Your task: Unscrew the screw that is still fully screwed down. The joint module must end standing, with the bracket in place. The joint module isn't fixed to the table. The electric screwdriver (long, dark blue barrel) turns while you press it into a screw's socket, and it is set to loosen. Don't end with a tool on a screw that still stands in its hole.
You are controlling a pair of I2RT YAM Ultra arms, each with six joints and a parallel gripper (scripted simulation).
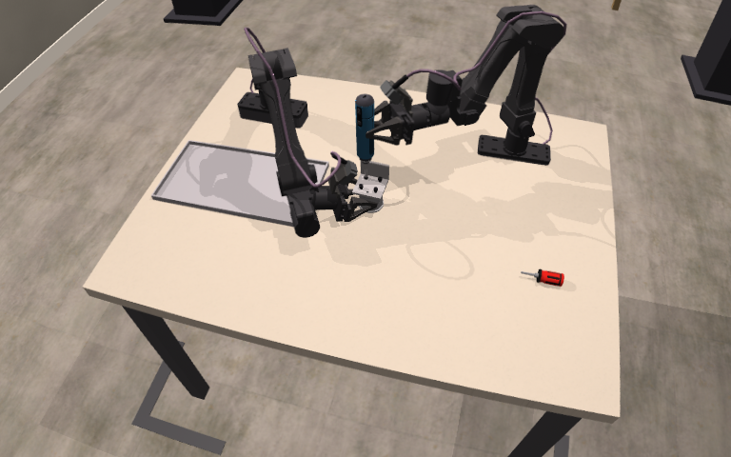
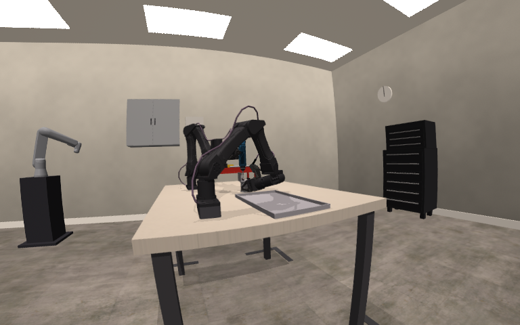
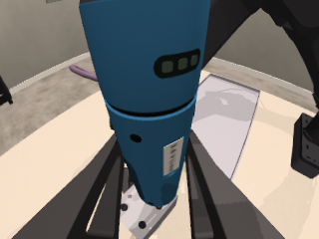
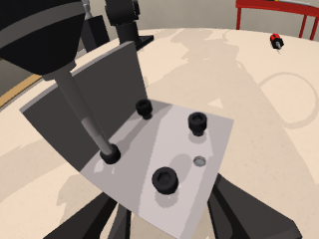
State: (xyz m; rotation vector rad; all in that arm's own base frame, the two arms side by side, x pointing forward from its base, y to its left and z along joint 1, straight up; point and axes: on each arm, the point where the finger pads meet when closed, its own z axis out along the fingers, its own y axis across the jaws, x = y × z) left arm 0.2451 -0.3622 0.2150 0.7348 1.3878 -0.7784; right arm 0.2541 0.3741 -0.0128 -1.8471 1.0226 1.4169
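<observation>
Pressing crooked could tip joint module point(image 1: 378, 207) (base mostly hidden, tbh) | left pincer point(image 1: 371, 125) point(image 2: 238, 154) point(image 3: 154, 159): half-open, gripping screwdriver point(image 1: 365, 129) point(image 2: 242, 153) point(image 3: 150, 95) point(image 4: 40, 35) | right pincer point(image 1: 367, 194) point(image 2: 246, 186) point(image 4: 169, 199): half-open, probably clamping module

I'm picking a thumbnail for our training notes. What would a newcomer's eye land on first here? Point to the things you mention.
Probably the dark blue electric screwdriver point(image 1: 365, 129) point(image 2: 242, 154) point(image 3: 145, 100), upright in the left gripper point(image 1: 369, 127) point(image 3: 154, 134), its bit on a screw point(image 4: 110, 155) of the pale bracket point(image 1: 371, 186) point(image 4: 150, 149). Next, the small red screwdriver point(image 1: 550, 277) point(image 4: 276, 41) lying alone toward the table's far side from the tray point(image 1: 242, 180) point(image 2: 282, 203) point(image 3: 226, 119).
</observation>
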